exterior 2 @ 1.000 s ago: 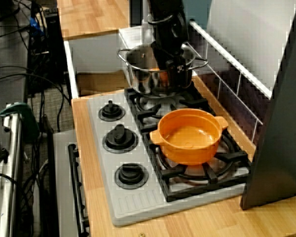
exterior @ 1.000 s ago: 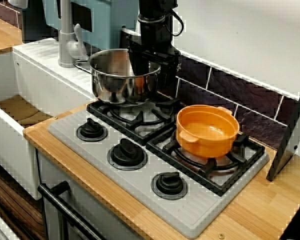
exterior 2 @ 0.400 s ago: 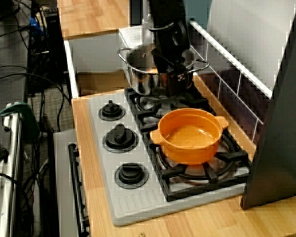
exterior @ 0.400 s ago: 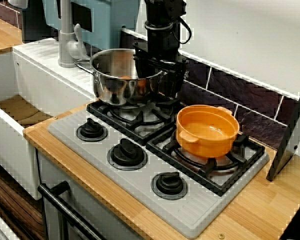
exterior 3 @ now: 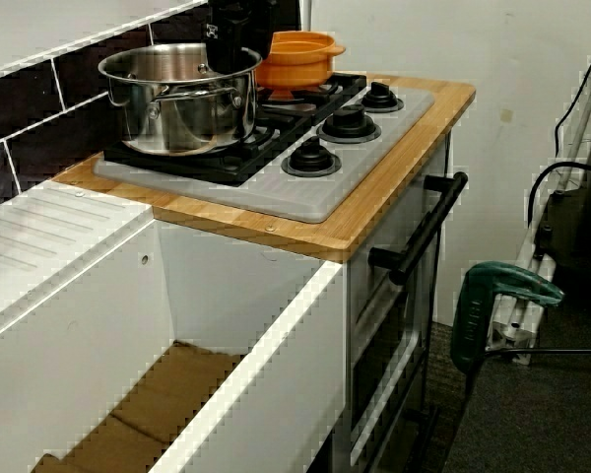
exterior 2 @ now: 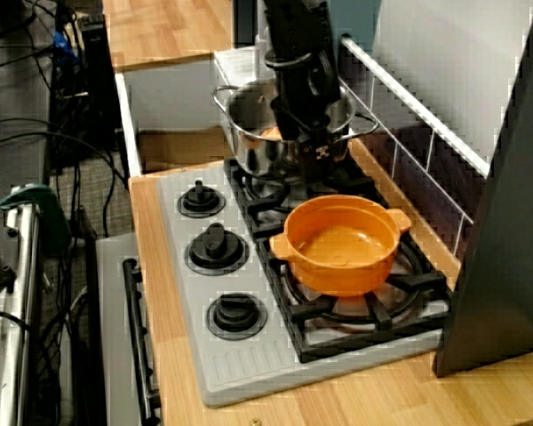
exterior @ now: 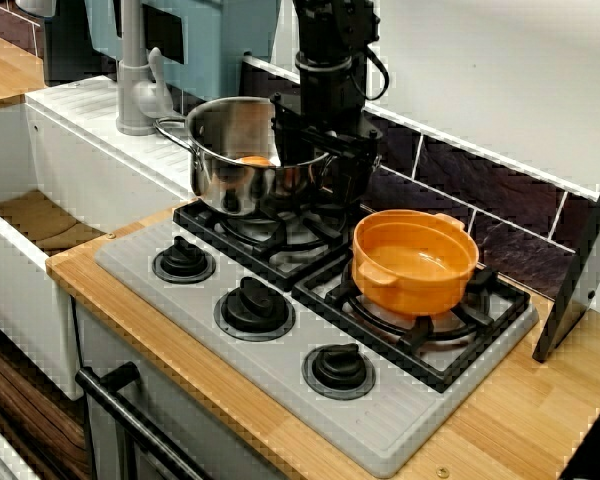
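Straddling the right rim of the pot (exterior: pixel 230 180) with the gripper (exterior: pixel 325 170); clenched or slack, cannot tell. Stiff, slick steel, probably heavy: best taken by the rim.

Pot (exterior: pixel 242 150) shiny steel; bowl (exterior: pixel 414 260) glossy orange plastic.

Bright, even indoor light from overhead; shadows under the orange pot (exterior: pixel 415 262) are short and soft. The steel pot (exterior 3: pixel 177 113) carries mirror reflections and mild glare on its wall. All views slightly soft, with blocky, jagged edges.
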`<action>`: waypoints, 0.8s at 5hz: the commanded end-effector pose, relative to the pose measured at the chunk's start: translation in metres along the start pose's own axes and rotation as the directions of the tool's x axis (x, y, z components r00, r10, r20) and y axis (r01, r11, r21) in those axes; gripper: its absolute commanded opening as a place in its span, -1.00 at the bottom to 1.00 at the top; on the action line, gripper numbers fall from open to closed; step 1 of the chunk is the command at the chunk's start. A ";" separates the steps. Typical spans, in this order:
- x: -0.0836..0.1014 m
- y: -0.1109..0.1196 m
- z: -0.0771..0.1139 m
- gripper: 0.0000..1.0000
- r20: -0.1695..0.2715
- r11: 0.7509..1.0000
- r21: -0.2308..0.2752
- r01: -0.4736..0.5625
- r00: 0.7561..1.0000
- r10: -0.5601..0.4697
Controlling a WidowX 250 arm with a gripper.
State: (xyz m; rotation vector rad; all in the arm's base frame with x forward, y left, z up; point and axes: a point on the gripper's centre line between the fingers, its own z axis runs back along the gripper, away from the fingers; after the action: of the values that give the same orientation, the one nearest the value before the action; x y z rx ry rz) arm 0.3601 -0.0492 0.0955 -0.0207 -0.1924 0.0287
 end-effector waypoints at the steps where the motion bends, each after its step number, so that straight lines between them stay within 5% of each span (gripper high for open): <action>1: -0.008 -0.005 0.021 1.00 0.049 0.999 0.001 0.038 0.998 -0.038; 4: -0.003 -0.007 0.031 1.00 0.036 0.999 -0.028 0.039 0.999 -0.038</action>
State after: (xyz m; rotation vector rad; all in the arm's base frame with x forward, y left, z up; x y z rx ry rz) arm 0.3516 -0.0619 0.0967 -0.0386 -0.1415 -0.0212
